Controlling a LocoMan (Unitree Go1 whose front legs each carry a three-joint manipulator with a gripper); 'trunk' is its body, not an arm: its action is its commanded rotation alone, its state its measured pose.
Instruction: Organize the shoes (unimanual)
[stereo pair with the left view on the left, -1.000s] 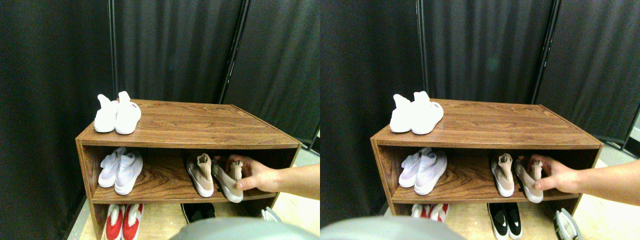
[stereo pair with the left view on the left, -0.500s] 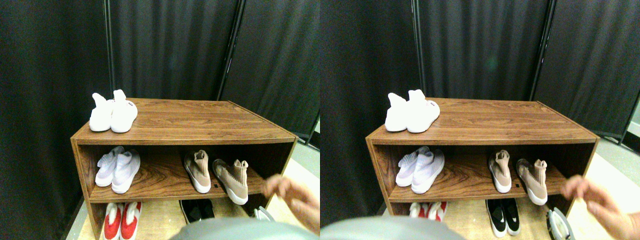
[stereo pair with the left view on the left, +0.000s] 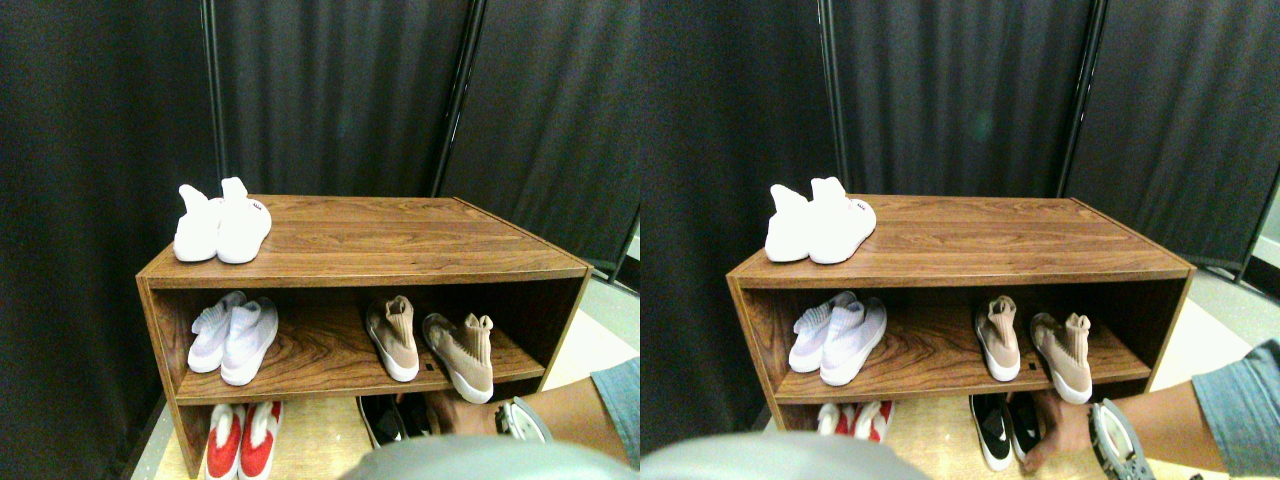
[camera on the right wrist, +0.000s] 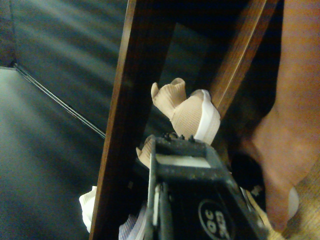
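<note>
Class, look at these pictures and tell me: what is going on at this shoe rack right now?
A person's hand reaches under the wooden rack to the black shoes on the floor. The tan pair stands on the middle shelf, its right shoe angled outward over the front edge. The robot's right pincer waits low beside the arm, touching no shoe.

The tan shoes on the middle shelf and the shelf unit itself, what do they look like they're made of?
The tan shoes look like soft matte knit fabric: ribbed sock-like collars stand up at the ankle, over smooth white soles, probably rubber or foam. The shelf unit shows dark brown wood grain with a slight sheen; whether solid wood or laminate, the pictures cannot tell.
</note>
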